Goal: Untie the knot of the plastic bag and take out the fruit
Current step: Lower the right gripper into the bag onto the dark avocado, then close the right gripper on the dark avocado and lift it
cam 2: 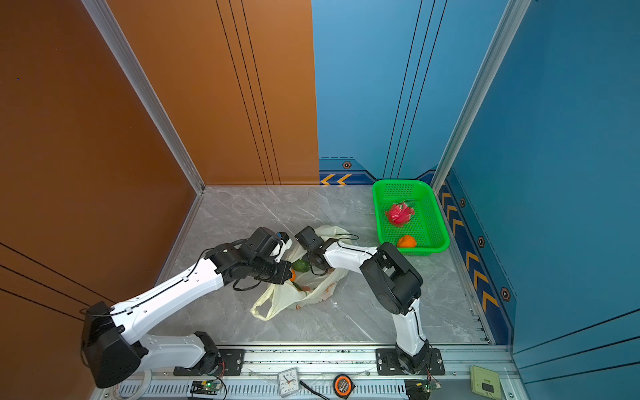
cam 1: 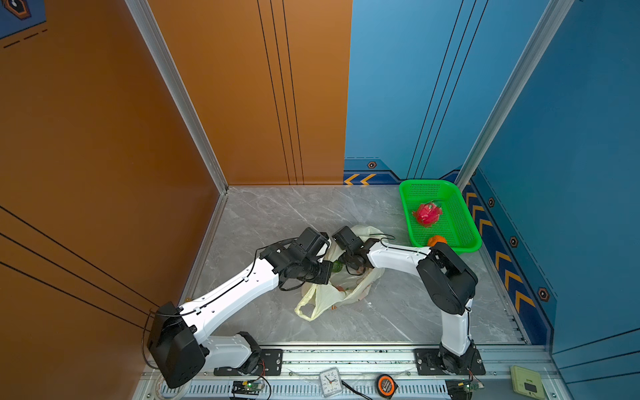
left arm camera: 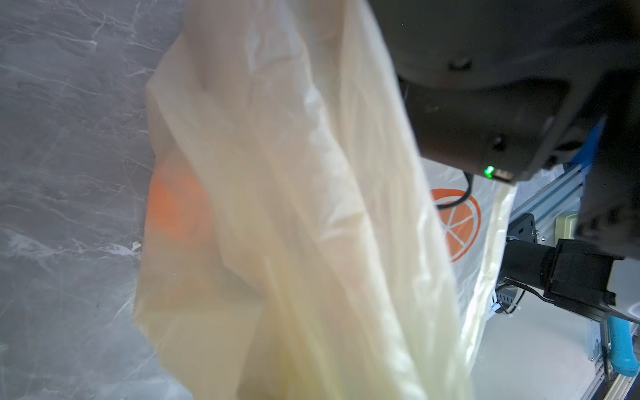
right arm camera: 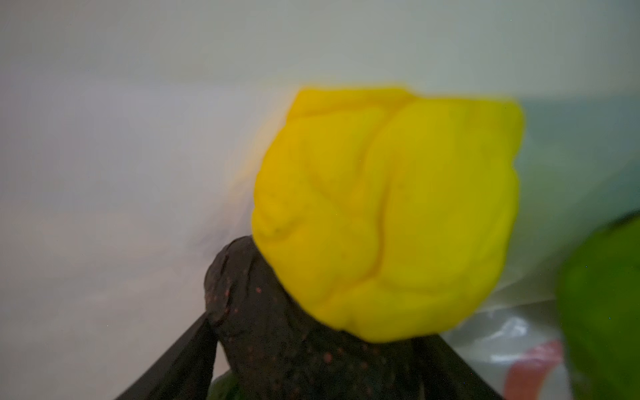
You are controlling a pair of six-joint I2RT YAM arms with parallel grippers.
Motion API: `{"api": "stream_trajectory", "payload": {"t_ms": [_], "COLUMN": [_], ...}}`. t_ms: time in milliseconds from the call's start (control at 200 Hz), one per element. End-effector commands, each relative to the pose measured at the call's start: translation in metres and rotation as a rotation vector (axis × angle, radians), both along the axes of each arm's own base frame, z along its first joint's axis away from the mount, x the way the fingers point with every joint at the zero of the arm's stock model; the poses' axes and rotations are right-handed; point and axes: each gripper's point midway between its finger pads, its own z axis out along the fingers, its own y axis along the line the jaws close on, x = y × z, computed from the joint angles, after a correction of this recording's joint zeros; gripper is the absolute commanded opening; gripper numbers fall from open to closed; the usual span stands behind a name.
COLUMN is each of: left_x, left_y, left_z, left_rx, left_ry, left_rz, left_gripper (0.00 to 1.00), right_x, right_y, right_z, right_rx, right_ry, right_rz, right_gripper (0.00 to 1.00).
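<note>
Under my left wrist, the left gripper (cam 2: 285, 242) is mostly hidden. It is clamped tight, and the film of the plastic bag (cam 1: 332, 298) runs taut up to it. My right gripper (right arm camera: 315, 339) is inside the bag and shows only two dark fingers (right arm camera: 180, 360), cut off by the frame. They are spread either side of a dark avocado (right arm camera: 270, 329); whether they press it I cannot tell. A blurred yellow fruit (right arm camera: 388, 207) leans on the avocado, with a green fruit (right arm camera: 606, 311) nearby. A dragon fruit (cam 1: 427, 214) and an orange (cam 1: 435, 240) lie in the green basket (cam 1: 426, 181). The bag rests mid-tabletop (cam 1: 277, 214) on grey marble, with an orange wall (cam 1: 104, 138) to the left and a blue wall (cam 1: 398, 86) behind.
</note>
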Motion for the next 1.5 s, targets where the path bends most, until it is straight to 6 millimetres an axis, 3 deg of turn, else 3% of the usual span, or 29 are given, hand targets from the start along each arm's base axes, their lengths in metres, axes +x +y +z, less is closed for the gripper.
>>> {"api": "stream_trajectory", "payload": {"t_ms": [0, 300, 546, 1116, 1492], "left_x": [-0.005, -0.006, -0.001, 0.015, 0.024], "left_y": [-0.002, 0.004, 0.01, 0.02, 0.021], "left_z": [0.004, -0.002, 0.001, 0.01, 0.011], "left_rx": [-0.002, 0.022, 0.037, 0.051, 0.055], "left_ry": [0.001, -0.004, -0.033, -0.087, -0.097], "left_rz": [-0.018, 0.001, 0.028, 0.087, 0.104], "left_gripper": [0.01, 0.01, 0.01, 0.01, 0.01], "right_x": [0.009, 0.001, -0.014, -0.101, -0.143], "right_y": [-0.011, -0.014, -0.015, -0.026, -0.032], "right_z": [-0.005, 0.005, 0.034, 0.109, 0.165], "right_rx": [-0.024, -0.017, 0.013, 0.01, 0.027], "right_ry": [-0.016, -0.044, -0.071, -0.086, -0.104], "right_rz": [-0.046, -0.029, 0.014, 0.225, 0.319], "right_gripper": [0.7, 0.54, 0.47, 0.46, 0.46]}}
